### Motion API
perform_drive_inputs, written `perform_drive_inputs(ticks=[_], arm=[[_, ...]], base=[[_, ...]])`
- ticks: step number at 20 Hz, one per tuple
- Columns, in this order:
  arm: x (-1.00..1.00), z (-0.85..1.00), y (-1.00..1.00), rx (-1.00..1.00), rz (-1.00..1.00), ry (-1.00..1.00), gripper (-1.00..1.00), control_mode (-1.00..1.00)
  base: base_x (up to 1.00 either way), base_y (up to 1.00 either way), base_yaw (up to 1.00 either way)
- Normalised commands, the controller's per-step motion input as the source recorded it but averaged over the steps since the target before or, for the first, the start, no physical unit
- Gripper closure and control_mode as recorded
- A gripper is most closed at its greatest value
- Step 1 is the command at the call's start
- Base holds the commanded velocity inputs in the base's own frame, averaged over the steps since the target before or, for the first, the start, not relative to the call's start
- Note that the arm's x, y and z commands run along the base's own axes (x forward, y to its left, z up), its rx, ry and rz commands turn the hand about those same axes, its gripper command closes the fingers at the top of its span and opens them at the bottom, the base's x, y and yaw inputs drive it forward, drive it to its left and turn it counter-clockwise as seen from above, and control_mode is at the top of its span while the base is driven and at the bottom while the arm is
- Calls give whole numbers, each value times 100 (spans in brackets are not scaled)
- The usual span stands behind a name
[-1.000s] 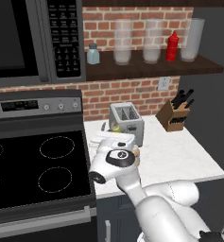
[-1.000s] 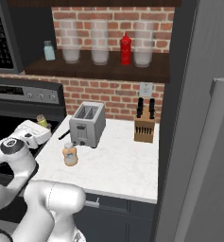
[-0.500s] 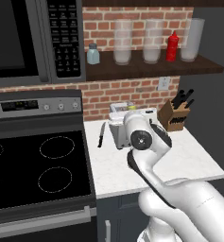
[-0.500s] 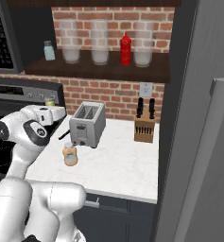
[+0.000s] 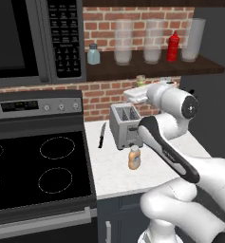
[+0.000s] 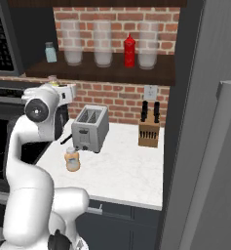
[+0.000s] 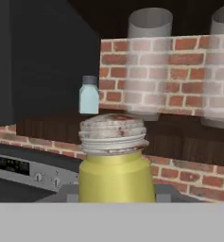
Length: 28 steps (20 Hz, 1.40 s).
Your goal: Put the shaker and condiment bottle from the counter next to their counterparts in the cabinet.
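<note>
My gripper is shut on the yellow-green shaker, whose speckled cap rises in the middle of the hand view. The held shaker hangs just below the dark wooden cabinet shelf, above the toaster. On the shelf the pale blue-grey shaker stands at the left end and the red squeeze bottle further right. The blue-grey shaker sits up and left of the held one in the hand view. The orange-tan condiment bottle stands upright on the white counter, in front of the toaster.
A silver toaster and a knife sit on the counter, a knife block at the back right. Tall clear glasses line the shelf. The microwave and stove are to the left, a tall grey panel to the right.
The arm has swung up from low over the counter's left side to just under the shelf, carrying the yellow-green shaker with it. The condiment bottle has stayed put.
</note>
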Motion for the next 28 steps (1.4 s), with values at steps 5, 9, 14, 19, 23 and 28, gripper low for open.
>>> perform_drive_inputs(ticks=[5,9,14,19,23,28], arm=[[-3,89,0,7,21,17,100,-100],[-2,18,0,7,12,22,100,-100],[0,-3,1,18,7,0,100,-100],[-11,-11,36,9,14,0,100,-100],[0,-1,50,10,13,0,100,-100],[1,42,21,6,0,-1,100,-100]], base=[[0,0,0],[0,0,0],[0,0,0],[0,0,0],[0,0,0],[0,0,0]])
